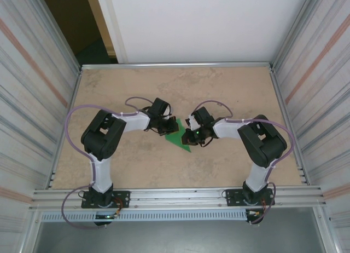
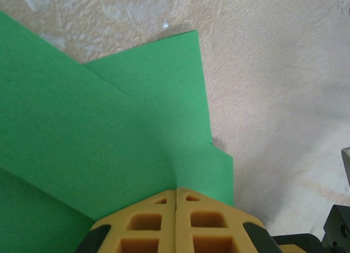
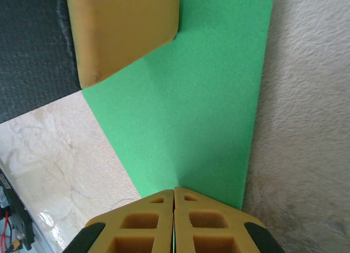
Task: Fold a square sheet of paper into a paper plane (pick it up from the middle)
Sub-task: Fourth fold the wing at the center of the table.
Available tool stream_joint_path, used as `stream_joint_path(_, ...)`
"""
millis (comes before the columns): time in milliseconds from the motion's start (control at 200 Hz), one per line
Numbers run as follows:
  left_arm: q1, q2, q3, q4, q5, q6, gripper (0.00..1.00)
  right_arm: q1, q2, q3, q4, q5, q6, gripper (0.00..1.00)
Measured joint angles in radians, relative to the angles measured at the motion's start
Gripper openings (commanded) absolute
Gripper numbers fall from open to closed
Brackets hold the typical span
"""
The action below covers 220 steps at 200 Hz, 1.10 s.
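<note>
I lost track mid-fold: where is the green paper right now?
In the top view, the green paper sits at the table's middle, with the left end effector closed on its left side and the right end effector on its right.

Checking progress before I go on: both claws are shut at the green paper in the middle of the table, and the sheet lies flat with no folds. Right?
Not quite: the green paper is already folded; the left wrist view shows overlapping flaps with fold edges. The left claw and right claw are shut at it, in the middle of the table.
</note>
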Motion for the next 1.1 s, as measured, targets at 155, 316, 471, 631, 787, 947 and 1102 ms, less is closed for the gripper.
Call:
stream_joint_path(155, 0.002, 0.002, 0.0, 0.0, 0.002, 0.0, 0.04, 0.0, 0.0, -0.005, 0.0, -0.004, -0.011, 0.07)
stream_joint_path(316, 0.008, 0.008, 0.005, -0.005, 0.015, 0.0, 0.04, -0.001, -0.031, -0.058, 0.026, -0.023, -0.018, 0.07)
stream_joint_path(471, 0.013, 0.011, 0.01, -0.012, 0.024, 0.0, 0.04, -0.003, -0.101, -0.137, 0.034, -0.027, -0.02, 0.07)
stream_joint_path(631, 0.014, 0.013, 0.011, -0.015, 0.029, 0.0, 0.04, -0.01, -0.175, -0.215, 0.015, -0.029, -0.02, 0.07)
stream_joint_path(787, 0.015, 0.013, 0.015, -0.019, 0.029, 0.001, 0.04, -0.014, -0.22, -0.264, 0.01, -0.028, -0.024, 0.07)
stream_joint_path(947, 0.025, 0.013, 0.018, -0.02, 0.029, 0.016, 0.07, -0.027, -0.286, -0.295, -0.026, -0.008, -0.026, 0.08)
stream_joint_path(1102, 0.034, 0.012, 0.034, -0.036, 0.039, 0.046, 0.14, -0.068, -0.403, -0.295, -0.013, 0.025, 0.013, 0.18)
